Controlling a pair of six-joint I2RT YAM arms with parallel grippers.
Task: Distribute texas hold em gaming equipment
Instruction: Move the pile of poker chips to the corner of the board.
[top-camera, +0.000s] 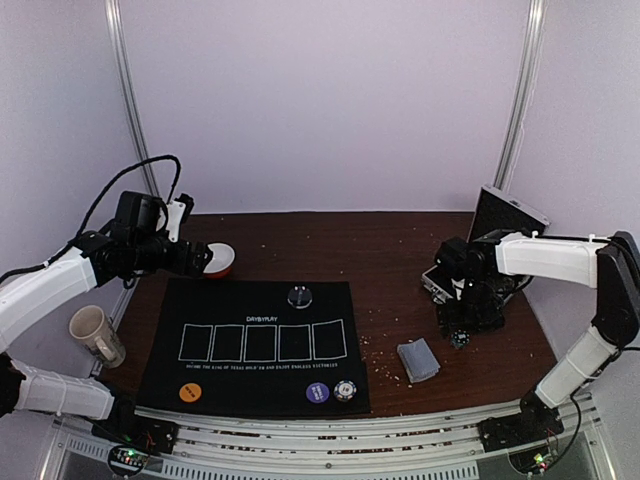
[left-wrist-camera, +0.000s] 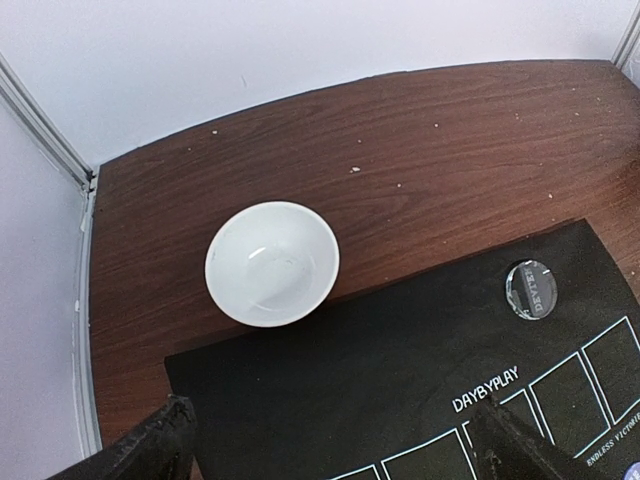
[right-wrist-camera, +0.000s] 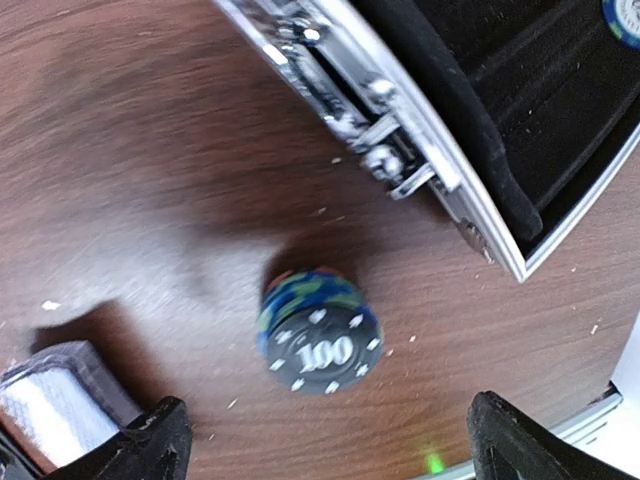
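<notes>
Brown wooden table, stacked chips, black "100" on top

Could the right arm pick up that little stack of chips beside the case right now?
Probably yes. Its tool hangs open right above the chip stack, nothing covering it; the case and card deck sit clear to the sides.

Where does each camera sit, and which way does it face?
Top external: above, behind the bases, down at the mat; left arm and right arm show.
Left wrist: on the left arm, down at the bowl; left gripper shows.
Right wrist: on the right arm, down at the chip stack; right gripper shows.
Top and left wrist share the bowl.
</notes>
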